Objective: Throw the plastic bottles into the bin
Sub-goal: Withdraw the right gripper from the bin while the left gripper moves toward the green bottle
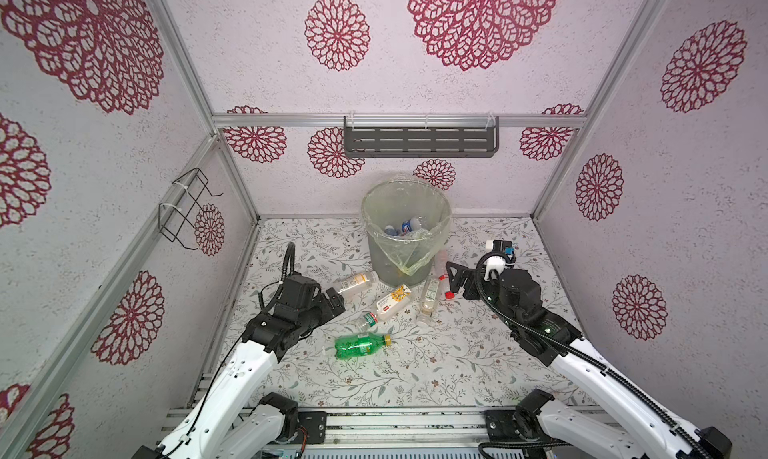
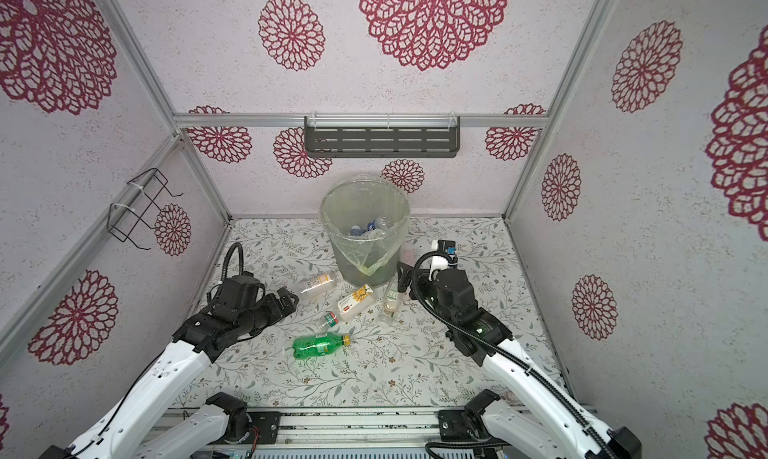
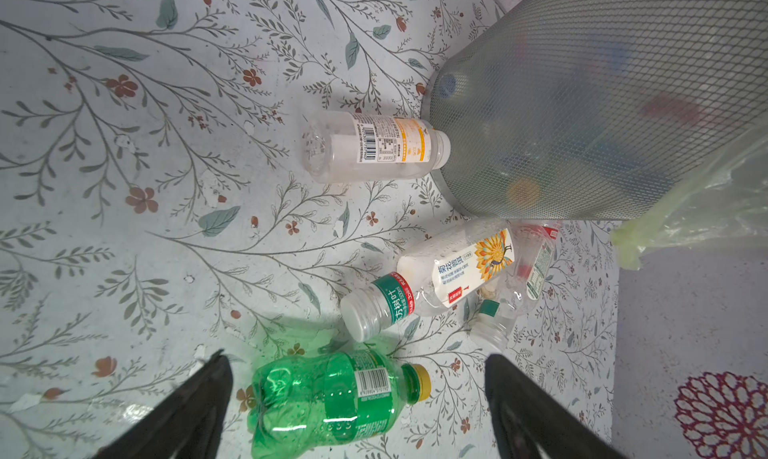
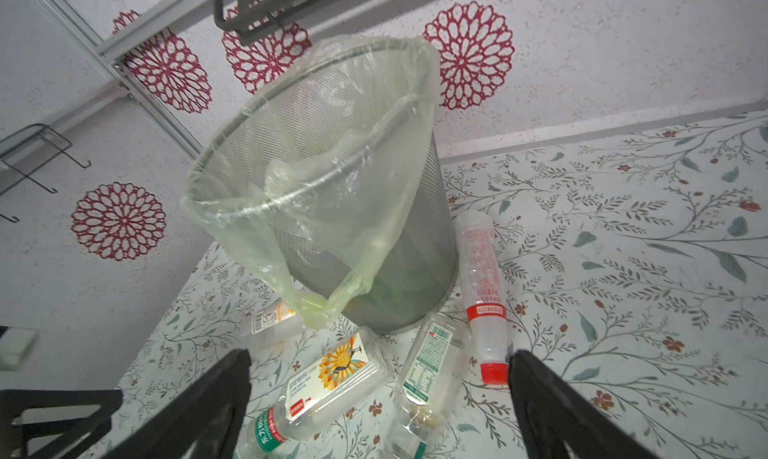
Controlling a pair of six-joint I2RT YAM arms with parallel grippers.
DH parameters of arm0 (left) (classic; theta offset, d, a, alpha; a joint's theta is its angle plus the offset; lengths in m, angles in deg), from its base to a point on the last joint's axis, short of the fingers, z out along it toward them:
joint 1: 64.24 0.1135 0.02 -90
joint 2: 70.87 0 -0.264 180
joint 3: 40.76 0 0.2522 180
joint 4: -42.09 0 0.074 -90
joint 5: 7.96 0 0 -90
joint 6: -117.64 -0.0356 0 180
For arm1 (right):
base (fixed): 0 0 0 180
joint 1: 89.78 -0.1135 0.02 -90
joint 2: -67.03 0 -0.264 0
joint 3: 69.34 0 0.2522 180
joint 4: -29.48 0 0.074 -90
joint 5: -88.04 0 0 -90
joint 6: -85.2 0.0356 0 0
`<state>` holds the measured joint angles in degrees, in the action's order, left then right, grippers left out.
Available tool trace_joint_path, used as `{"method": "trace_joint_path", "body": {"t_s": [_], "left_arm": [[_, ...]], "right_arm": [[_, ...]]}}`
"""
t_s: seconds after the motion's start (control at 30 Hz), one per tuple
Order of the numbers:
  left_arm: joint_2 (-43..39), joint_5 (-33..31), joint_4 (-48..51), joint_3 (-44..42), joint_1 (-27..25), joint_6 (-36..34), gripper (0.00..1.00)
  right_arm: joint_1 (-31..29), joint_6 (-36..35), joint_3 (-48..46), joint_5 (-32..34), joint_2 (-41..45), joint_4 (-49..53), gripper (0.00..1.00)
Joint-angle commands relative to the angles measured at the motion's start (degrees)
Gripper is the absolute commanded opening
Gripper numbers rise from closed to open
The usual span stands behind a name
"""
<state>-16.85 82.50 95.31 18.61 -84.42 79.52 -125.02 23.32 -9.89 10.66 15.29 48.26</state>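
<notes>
Your left pincer (image 3: 356,359) stands wide open and holds nothing; in a top view (image 1: 334,301) it hangs low over the flowered floor (image 1: 415,373). The green bottle (image 3: 332,398) lies on its side beneath and between the two fingers in the left wrist view, not gripped; a top view (image 1: 361,344) shows it near the pincer but apart from it. Just past the tips lies a clear yellow-labelled bottle (image 1: 355,284), its neck against the foot of the bin (image 1: 382,261). Further ahead of this pincer lies the sunflower-labelled bottle (image 3: 457,270), on its side and with a green and red band (image 3: 382,307) round its neck. Your right pincer (image 4: 379,355) is likewise spread fully and empty; a top view (image 1: 455,280) places it close beside the bin. Under its open jaws lie the sunflower-labelled bottle and a flattened bottle with a green and white label (image 4: 428,361). A slim red-capped bottle (image 4: 482,294) lies along the bin's foot, its cap just beside one finger. The bin stands upright directly ahead of this pincer, lined with a yellowish bag (image 4: 324,236) that hangs over the rim. Several blue-labelled bottles (image 1: 409,226) already lie inside it.
</notes>
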Motion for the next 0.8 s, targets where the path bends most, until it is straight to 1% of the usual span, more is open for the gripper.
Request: {"method": "trace_joint_path", "body": {"t_s": [0.0, 0.23, 0.4, 0.53, 0.63, 0.7, 0.77], "left_arm": [[1.59, -1.17, 1.36, 2.87, 0.5, -2.27, 0.97], [3.86, -0.82, 2.71, 3.29, 0.19, -5.37, 0.97], [2.02, 1.15, 2.28, 2.08, 0.03, -6.63, 0.97], [1.4, 4.13, 0.01, 0.01, -0.27, -9.55, 0.97], [2.21, 5.72, -0.29, -0.13, -0.57, -11.49, 0.97], [2.83, 7.26, -0.56, -0.01, -1.45, -11.97, 0.97], [3.11, 7.15, -1.41, -0.28, -3.42, -12.55, 0.97]], "right_arm": [[0.44, 0.17, -0.87, 2.05, 0.78, -3.97, 0.99], [0.75, 2.53, -0.87, 3.46, -2.04, -1.99, 0.99], [0.74, 9.31, 0.23, 3.8, -3.75, 0.16, 0.99], [0.71, 14.65, -1.6, 4.88, -3.58, -0.96, 0.99], [0.7, 17.97, -2.02, 3.8, -3.61, -1.21, 0.99], [0.7, 19.3, -1.82, 3.3, -4.06, -0.21, 0.99], [0.7, 20.16, -1.2, 2.98, -5.25, 0.79, 0.99]]}}
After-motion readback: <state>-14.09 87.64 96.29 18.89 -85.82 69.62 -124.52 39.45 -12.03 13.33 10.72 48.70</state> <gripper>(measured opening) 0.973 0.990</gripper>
